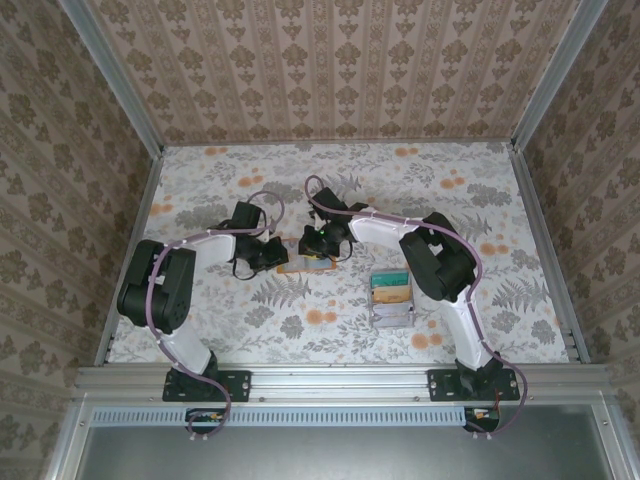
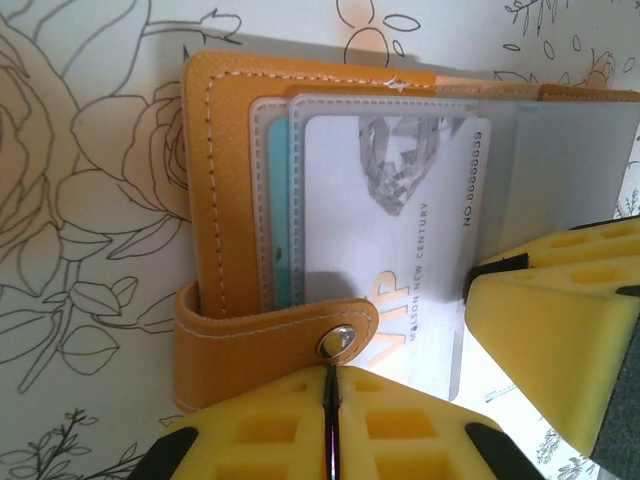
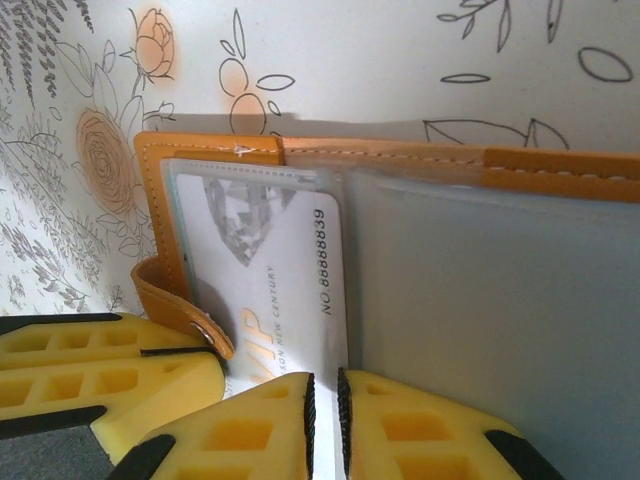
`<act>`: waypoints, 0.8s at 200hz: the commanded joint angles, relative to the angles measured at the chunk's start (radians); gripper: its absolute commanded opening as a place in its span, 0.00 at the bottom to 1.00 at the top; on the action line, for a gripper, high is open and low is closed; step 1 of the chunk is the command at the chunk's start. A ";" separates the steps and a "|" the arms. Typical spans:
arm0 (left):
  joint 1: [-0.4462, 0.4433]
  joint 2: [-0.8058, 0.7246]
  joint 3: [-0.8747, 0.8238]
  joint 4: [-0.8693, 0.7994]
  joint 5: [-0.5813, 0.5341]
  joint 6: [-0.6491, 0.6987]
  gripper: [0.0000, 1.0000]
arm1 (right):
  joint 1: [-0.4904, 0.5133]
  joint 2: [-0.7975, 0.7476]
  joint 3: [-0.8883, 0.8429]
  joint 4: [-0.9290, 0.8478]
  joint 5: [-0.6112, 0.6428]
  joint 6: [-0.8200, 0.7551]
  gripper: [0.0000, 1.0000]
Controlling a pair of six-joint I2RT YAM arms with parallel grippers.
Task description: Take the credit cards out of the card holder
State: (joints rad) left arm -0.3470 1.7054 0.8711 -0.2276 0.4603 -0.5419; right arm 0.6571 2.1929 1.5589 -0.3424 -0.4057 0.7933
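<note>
The orange card holder [image 2: 225,170] lies open on the flowered table, its clear sleeves facing up. A white credit card [image 2: 400,230] printed VIP sits partly out of a sleeve, and a teal card edge [image 2: 279,230] shows behind it. My left gripper [image 2: 330,385] is shut, its yellow tips pinched at the snap strap [image 2: 260,340] of the holder. My right gripper [image 3: 323,395] is part open at the near edge of the white card [image 3: 280,270], which runs between its pads. In the top view both grippers meet over the holder [image 1: 305,266] at mid-table.
A grey tray [image 1: 392,318] with a teal and a yellow card stands to the right of the holder, close to the right arm. Patterned walls enclose the table on three sides.
</note>
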 commanded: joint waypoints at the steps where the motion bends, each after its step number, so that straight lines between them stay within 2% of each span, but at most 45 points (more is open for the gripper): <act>1: -0.009 0.025 0.017 -0.019 -0.007 -0.001 0.10 | -0.002 0.021 0.031 -0.035 0.007 0.016 0.19; 79: 0.000 0.025 0.009 -0.030 -0.029 -0.004 0.09 | -0.004 -0.022 0.032 -0.116 0.105 0.003 0.19; 139: -0.003 0.030 0.009 -0.021 -0.013 -0.005 0.09 | -0.002 0.031 0.038 -0.038 -0.023 0.029 0.19; 160: -0.003 0.028 0.009 -0.020 -0.012 -0.004 0.09 | -0.002 0.033 0.038 -0.025 -0.039 0.032 0.16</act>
State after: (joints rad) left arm -0.3470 1.7065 0.8726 -0.2264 0.4599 -0.5419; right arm 0.6571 2.1960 1.5833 -0.3882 -0.3908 0.8024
